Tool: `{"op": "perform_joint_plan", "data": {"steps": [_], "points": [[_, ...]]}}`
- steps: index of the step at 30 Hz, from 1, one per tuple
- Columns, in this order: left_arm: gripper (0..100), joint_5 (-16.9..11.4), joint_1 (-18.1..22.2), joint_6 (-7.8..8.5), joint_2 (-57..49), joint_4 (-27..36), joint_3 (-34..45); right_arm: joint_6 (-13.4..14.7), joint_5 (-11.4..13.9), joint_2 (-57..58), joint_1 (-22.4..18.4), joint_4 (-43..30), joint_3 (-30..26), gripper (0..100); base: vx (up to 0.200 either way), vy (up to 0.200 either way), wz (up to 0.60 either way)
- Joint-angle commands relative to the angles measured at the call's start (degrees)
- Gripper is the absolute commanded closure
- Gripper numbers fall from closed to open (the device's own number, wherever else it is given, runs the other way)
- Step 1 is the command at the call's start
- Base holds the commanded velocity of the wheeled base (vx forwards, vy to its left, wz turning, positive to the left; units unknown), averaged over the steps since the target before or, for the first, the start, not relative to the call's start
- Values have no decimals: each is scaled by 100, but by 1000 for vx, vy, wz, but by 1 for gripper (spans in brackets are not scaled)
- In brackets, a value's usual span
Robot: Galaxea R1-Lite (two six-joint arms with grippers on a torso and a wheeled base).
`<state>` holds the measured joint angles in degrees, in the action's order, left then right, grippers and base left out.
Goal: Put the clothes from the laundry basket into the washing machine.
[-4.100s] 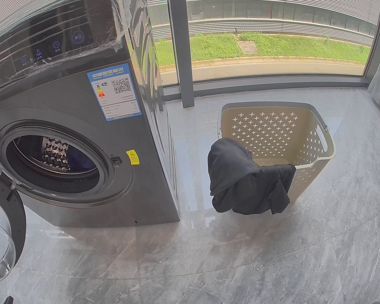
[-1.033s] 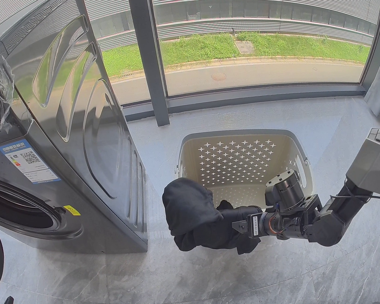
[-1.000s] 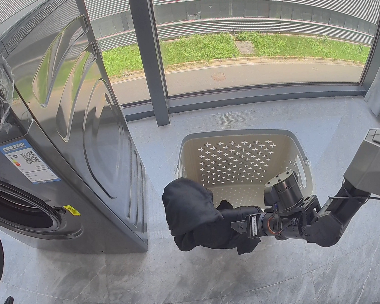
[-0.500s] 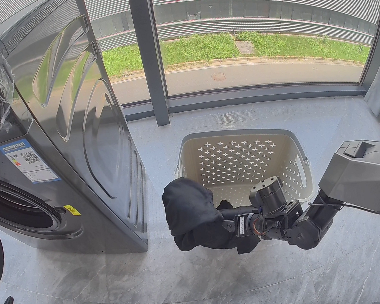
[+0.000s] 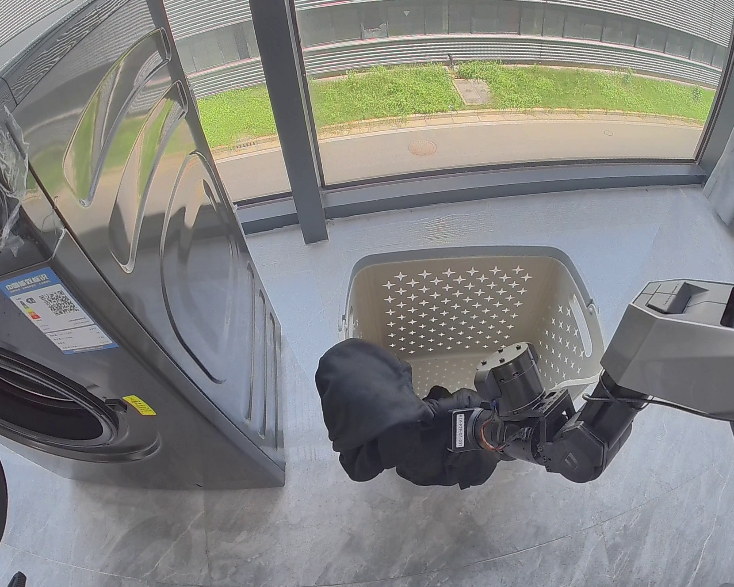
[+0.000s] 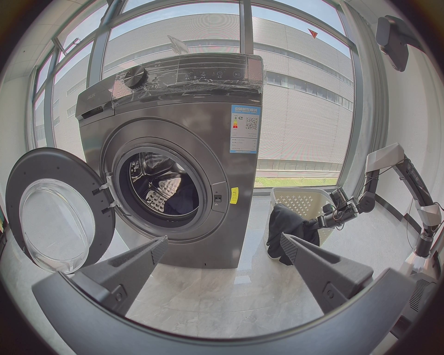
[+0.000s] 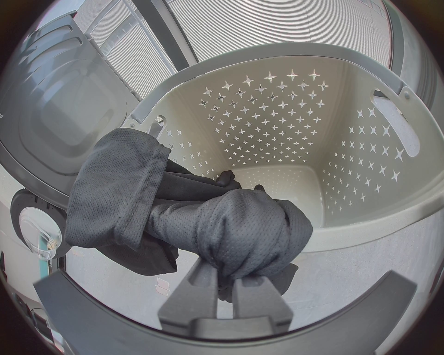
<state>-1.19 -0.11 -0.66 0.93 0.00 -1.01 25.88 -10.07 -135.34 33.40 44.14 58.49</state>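
One garment (image 5: 370, 396) draped over basket (image 5: 461, 298)

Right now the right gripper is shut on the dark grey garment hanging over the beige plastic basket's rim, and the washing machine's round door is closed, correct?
No. The round door of the grey washing machine stands open, as the left wrist view shows. The rest is right.

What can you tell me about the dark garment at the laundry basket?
The dark garment is charcoal grey, of a fine perforated mesh-like fabric, crumpled and folded on itself. It hangs over the near left corner of the cream laundry basket, part inside, part drooping outside. The right gripper is shut on a bunched fold of it. Whether it reaches the floor is unclear.
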Motion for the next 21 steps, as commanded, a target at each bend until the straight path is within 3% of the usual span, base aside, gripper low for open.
{"op": "perform_joint_plan", "data": {"steps": [1,6,13,21], "points": [[0,5,-7,-4,-84,0,101,-4,-13,96,-9,7,-119,100,0,0,0],[0,5,2,-4,-84,0,101,-66,-188,816,61,7,-769,100,0,0,0],[0,5,2,-13,-84,0,101,-268,-215,2609,281,-11,-1718,100,0,0,0],[0,-4,-7,-13,-84,0,92,-479,-197,4481,553,-2,-1982,100,0,0,0]]}}
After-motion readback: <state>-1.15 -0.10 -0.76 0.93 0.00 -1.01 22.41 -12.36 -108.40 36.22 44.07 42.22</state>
